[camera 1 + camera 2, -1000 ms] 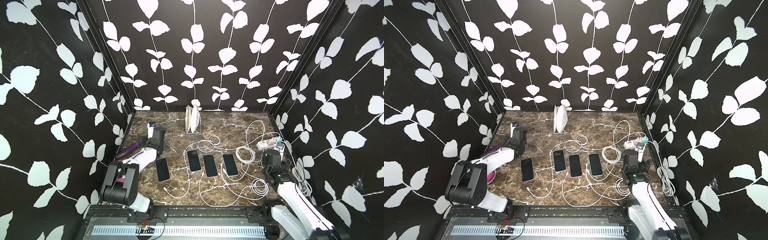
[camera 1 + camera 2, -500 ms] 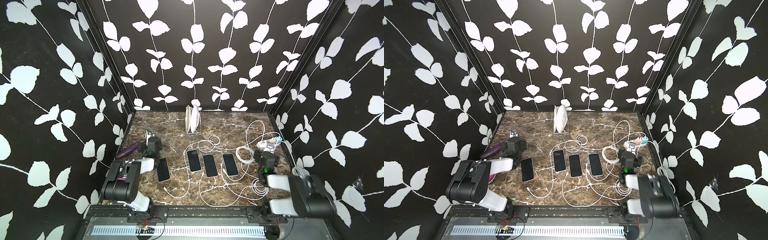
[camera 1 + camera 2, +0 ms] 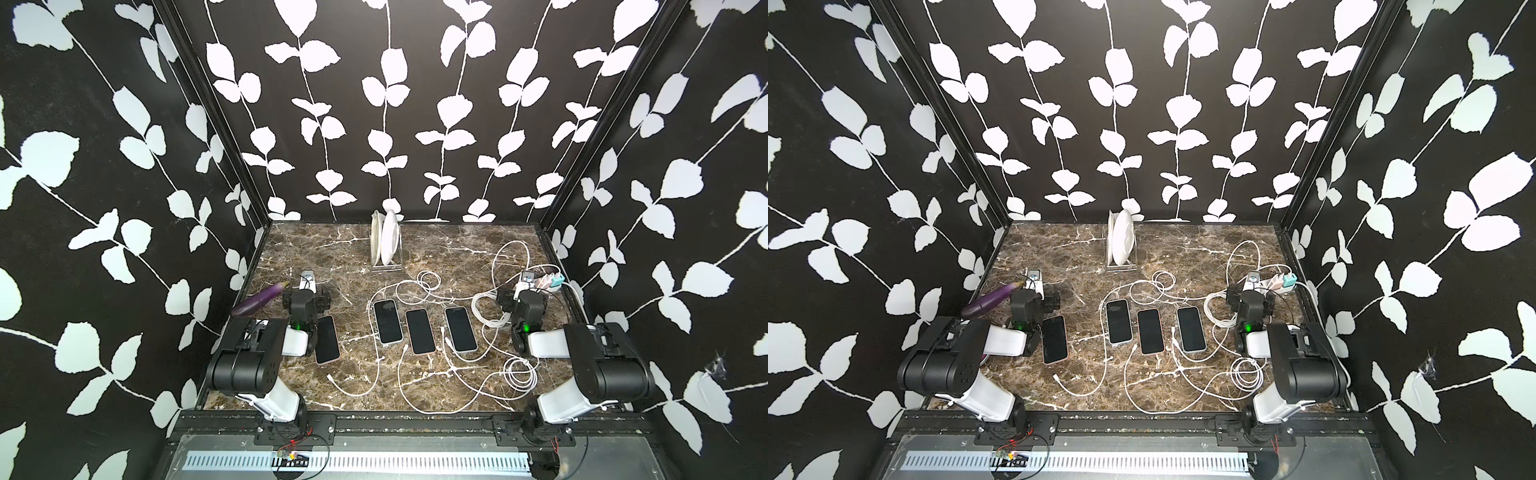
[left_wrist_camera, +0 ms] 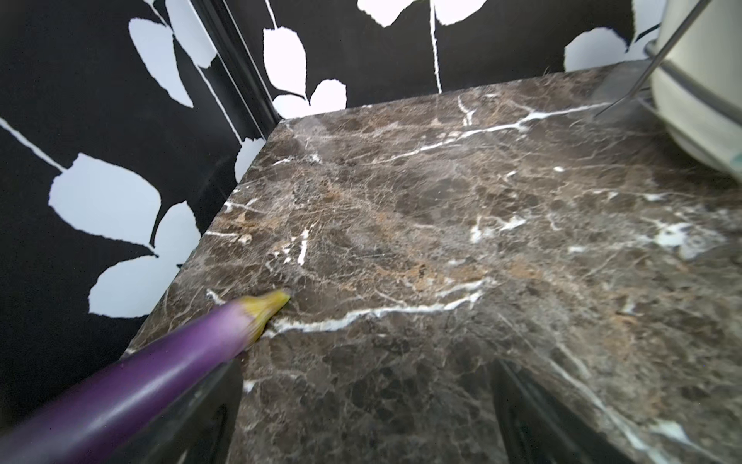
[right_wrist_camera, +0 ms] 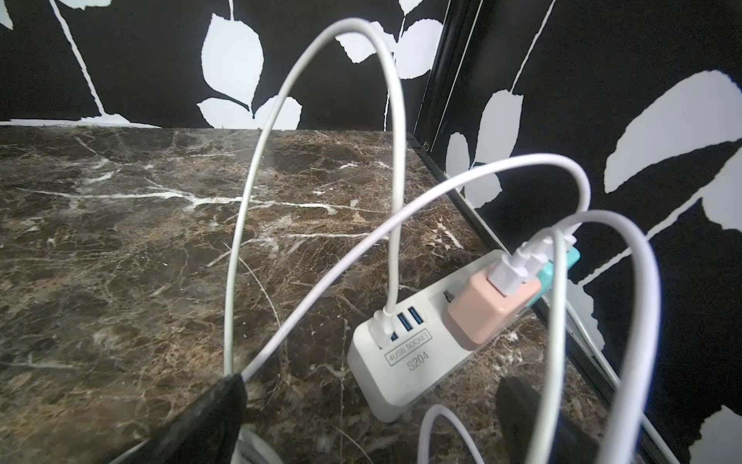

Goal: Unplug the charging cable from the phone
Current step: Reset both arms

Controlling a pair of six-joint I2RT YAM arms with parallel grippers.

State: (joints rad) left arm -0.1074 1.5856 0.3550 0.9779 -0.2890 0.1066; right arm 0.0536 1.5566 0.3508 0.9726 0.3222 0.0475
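In front of the plate rack [image 3: 386, 249], on the robot's side of it, four phones [image 3: 419, 331] lie flat in a row on the marble table [image 3: 436, 245]. White charging cables [image 5: 401, 160] wander around them. At least one plug end [image 3: 329, 376] lies free, and whether any cable still sits in a phone I cannot tell, because it is too small.

To the right of the rack the right gripper [image 3: 523, 296] hangs with its jaws spread wide, just before the power strip [image 5: 405, 361], and one cable loop runs close against one finger [image 5: 208, 418]. The danger is there: if this arm moves toward the phones, the finger can catch the loop and drag the strip or push a phone.

To the left of the rack the left gripper [image 3: 308, 298] is also spread and holds nothing. An eggplant [image 3: 259, 300] lies just beside it, and a careless move can roll it.
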